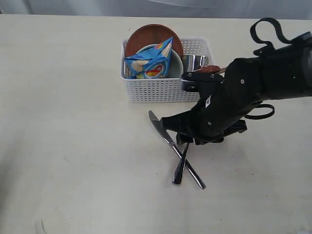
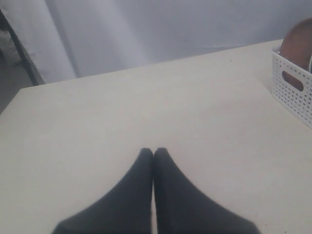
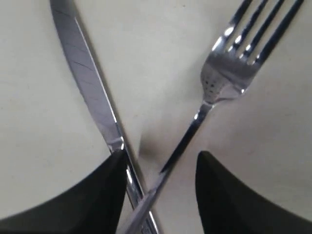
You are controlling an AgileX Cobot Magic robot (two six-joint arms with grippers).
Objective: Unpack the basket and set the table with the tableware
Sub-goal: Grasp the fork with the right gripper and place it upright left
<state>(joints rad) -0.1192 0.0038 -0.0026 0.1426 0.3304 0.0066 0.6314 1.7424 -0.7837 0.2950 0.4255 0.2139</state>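
Knife (image 1: 165,134), fork (image 1: 181,165) crossed diagonally; blade tip toward basket (image 1: 161,90).

Open table (image 1: 63,122) L of basket (image 1: 161,90)

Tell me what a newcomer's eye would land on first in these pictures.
First, the steel knife and fork lying crossed on the table, just in front of the white basket, with the right arm's open tool poised over the crossing. Next, the bright blue snack bag sticking up out of the basket, in front of a pale bowl and a round brown plate.
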